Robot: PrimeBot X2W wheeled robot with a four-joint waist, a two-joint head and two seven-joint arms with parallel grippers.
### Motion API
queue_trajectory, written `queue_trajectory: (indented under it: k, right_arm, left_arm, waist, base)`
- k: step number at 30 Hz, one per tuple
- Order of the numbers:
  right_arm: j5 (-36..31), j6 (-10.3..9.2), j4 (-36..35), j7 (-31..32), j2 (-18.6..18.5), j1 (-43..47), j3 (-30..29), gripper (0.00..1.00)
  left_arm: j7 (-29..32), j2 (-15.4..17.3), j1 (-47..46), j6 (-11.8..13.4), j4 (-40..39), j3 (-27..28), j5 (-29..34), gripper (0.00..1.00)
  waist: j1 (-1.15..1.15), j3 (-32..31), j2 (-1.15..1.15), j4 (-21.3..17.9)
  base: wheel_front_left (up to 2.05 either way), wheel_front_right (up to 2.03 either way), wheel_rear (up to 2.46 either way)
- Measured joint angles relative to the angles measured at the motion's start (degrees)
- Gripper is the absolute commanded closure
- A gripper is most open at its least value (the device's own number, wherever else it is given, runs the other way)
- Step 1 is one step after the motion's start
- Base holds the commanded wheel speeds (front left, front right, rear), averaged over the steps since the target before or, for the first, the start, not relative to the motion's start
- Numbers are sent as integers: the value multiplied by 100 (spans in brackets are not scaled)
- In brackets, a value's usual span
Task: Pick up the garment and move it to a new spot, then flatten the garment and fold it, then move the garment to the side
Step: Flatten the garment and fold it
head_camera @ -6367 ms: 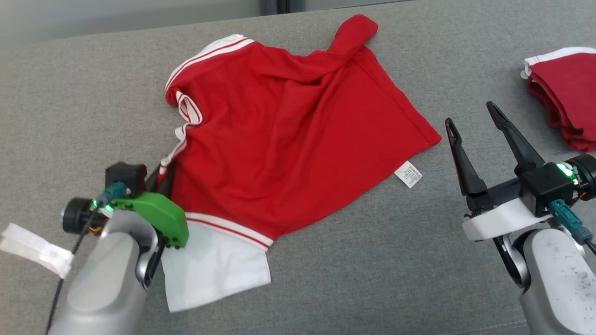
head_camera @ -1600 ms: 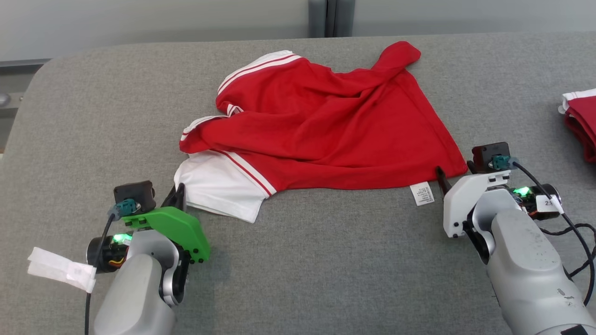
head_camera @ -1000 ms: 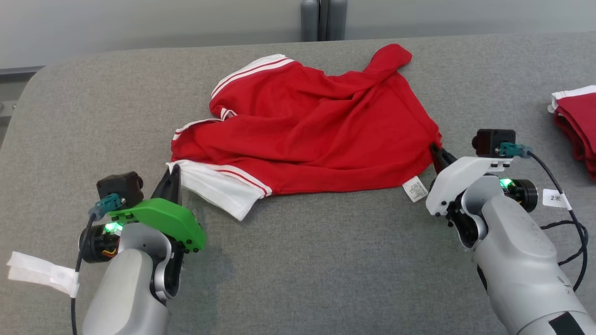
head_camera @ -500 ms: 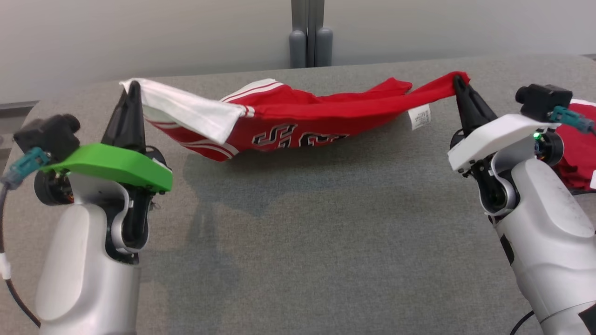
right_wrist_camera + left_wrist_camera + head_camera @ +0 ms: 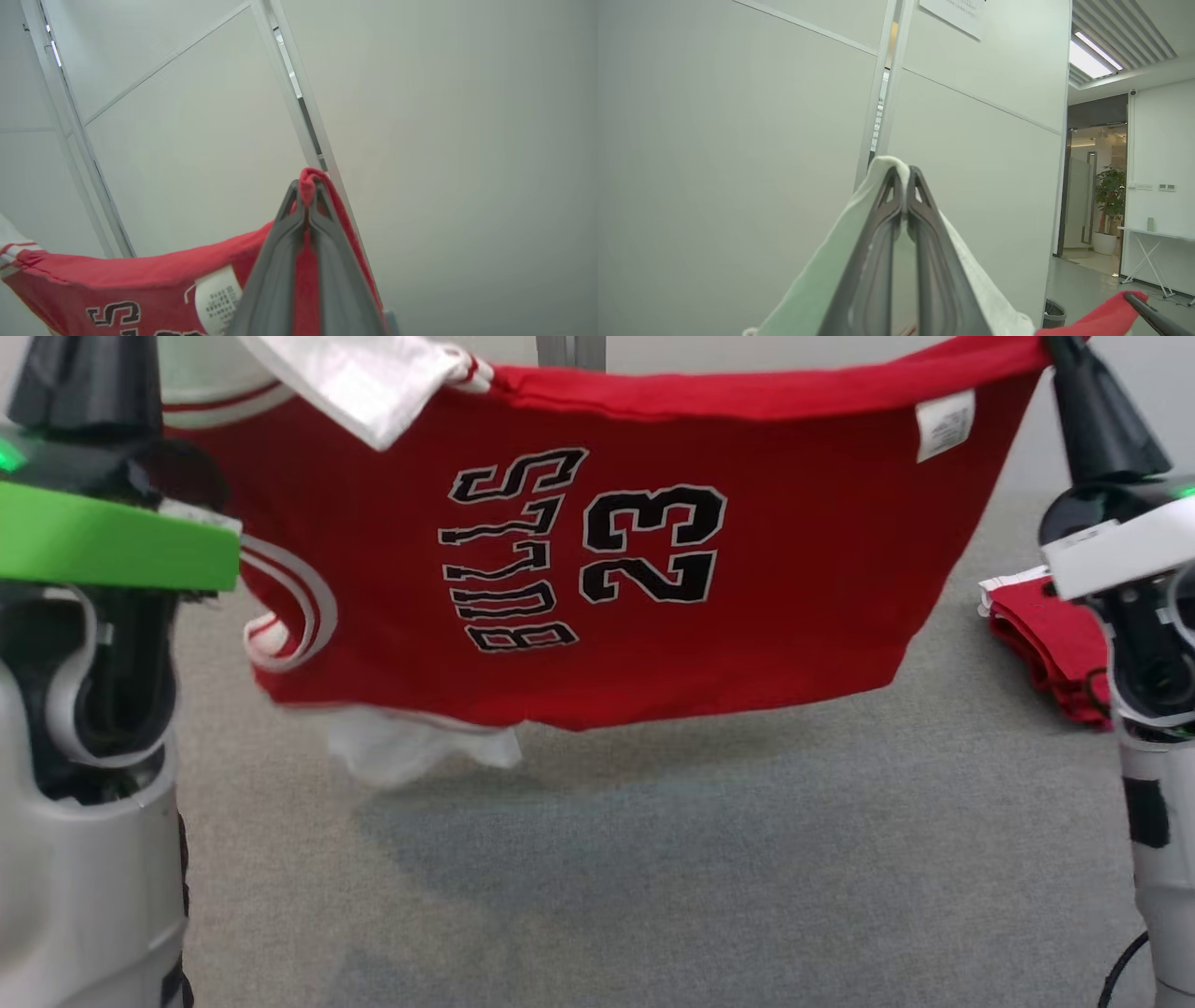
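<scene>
**Held aloft, stretched wide**

We hold the red garment spread in the air above the grey desk. Our left tool is closed tight on its white cloth, our right tool on a red corner. A folded red pile lies on the desk at right. The left wrist view adds a potted plant.

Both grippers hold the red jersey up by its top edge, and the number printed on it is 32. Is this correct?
Not quite: the number on the red jersey is 23, not 32, as the head view shows. The left gripper and the right gripper do both hold it up by its top edge.
</scene>
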Motion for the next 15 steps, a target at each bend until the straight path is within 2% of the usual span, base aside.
queue_trajectory:
  k: [3,8,11,15]
  right_arm:
    - [3,-1,-870,554,177,24,-476,100]
    - [11,-1,-1678,1558,672,-97,-1042,100]
    - [-344,-1,-1727,1993,781,-415,-1251,100]
    - [-639,-1,-1184,2248,937,-1092,-1289,100]
  left_arm:
    - [302,109,-477,30,-300,-57,-22,100]
    - [595,334,-1082,8,-229,-237,208,100]
    - [681,331,-1376,-29,127,-358,245,100]
    - [704,441,-1854,-90,795,-437,438,100]
  waist:
    - [0,-47,0,-81]
    - [0,16,0,-164]
    - [0,160,0,-192]
    - [0,458,0,-230]
  base:
    - [0,0,0]
    - [0,0,0]
    - [0,0,0]
    - [0,0,0]
